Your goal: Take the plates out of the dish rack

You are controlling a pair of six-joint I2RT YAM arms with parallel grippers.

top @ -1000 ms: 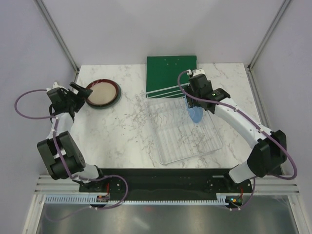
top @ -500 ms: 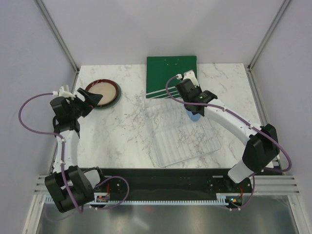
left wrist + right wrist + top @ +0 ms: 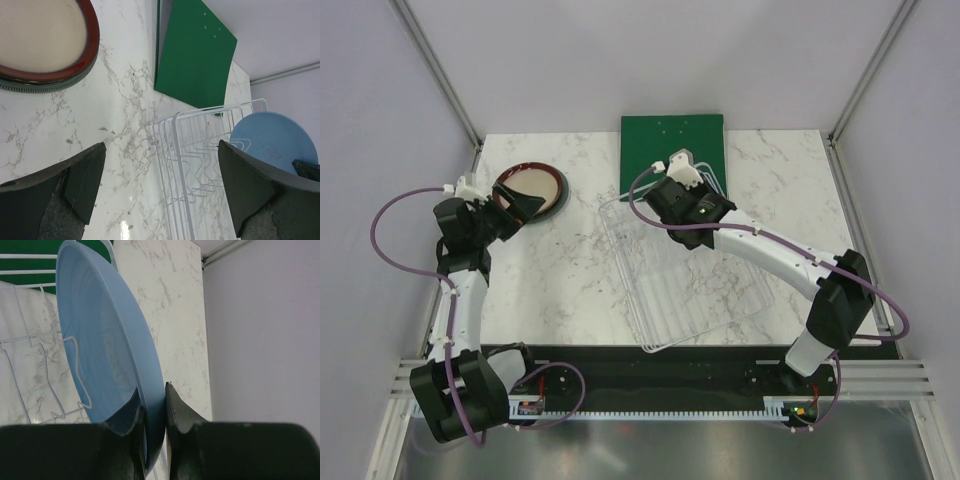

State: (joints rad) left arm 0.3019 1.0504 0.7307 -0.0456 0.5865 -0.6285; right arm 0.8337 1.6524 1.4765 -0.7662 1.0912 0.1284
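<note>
My right gripper (image 3: 153, 396) is shut on the rim of the light blue plate (image 3: 102, 345), which stands on edge among the wires of the white dish rack (image 3: 37, 367). In the top view the right gripper (image 3: 672, 205) hangs over the rack's (image 3: 705, 290) far side and hides the plate. The left wrist view shows the blue plate (image 3: 274, 140) upright at the rack's (image 3: 186, 150) end. A red-brown rimmed plate with a cream centre (image 3: 530, 188) lies on a grey-green plate (image 3: 30, 88) at the table's far left. My left gripper (image 3: 516, 202) stands open beside that stack, holding nothing.
A flat dark green board (image 3: 672, 140) lies at the table's far edge, with the rack's raised end overlapping its near side. The metal frame posts (image 3: 445, 75) rise at both far corners. Bare marble table (image 3: 560, 270) lies between the stack and the rack.
The right gripper has shut on the blue plate and swung left with it. The rack has shifted slightly left. The left gripper, still open, has moved right to the stack's near edge.
</note>
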